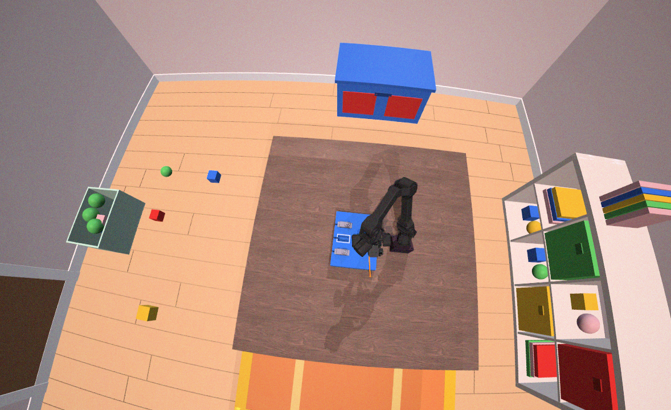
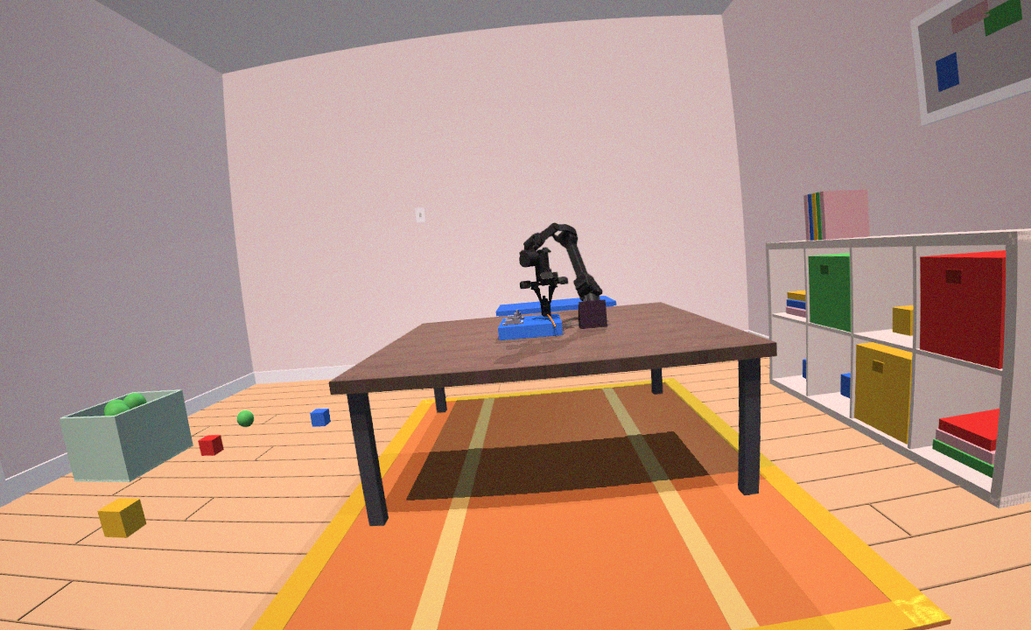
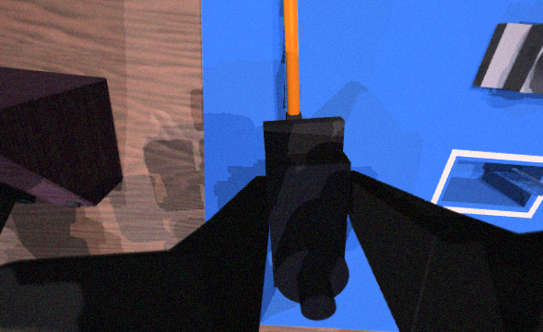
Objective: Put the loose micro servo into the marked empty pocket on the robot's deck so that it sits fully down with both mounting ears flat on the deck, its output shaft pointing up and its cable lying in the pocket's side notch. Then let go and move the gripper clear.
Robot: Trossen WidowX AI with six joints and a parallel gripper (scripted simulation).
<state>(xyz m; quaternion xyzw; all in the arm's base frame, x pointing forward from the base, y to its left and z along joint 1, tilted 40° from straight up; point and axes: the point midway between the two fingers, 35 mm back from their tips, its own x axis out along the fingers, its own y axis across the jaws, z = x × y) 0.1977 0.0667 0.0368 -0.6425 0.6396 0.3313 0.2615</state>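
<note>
The loose dark micro servo point(image 3: 309, 217) is at the right part of the blue deck point(image 1: 353, 262) point(image 2: 527, 332) point(image 3: 241, 46), near the arm's base. It appears upright, its round output shaft point(image 3: 318, 308) toward the wrist camera. My gripper point(image 2: 545, 302) point(image 3: 304, 183) is shut on the servo, one finger on each side. I cannot tell whether its underside touches the deck. Its orange cable point(image 1: 369, 267) point(image 2: 551, 320) point(image 3: 291, 60) runs out past the deck's edge. The empty pocket point(image 1: 343, 238) point(image 3: 465, 186) has a white outline point(image 3: 508, 156). Its side notch is unclear.
Two grey servos point(image 1: 344, 224) point(image 1: 341, 251) sit on the deck on either side of the pocket; one of them point(image 3: 525, 57) shows at the wrist view's upper right. The arm's dark base block point(image 1: 402, 245) point(image 2: 592, 314) point(image 3: 54, 134) stands beside the deck on the wooden table point(image 1: 286, 306) point(image 2: 425, 360).
</note>
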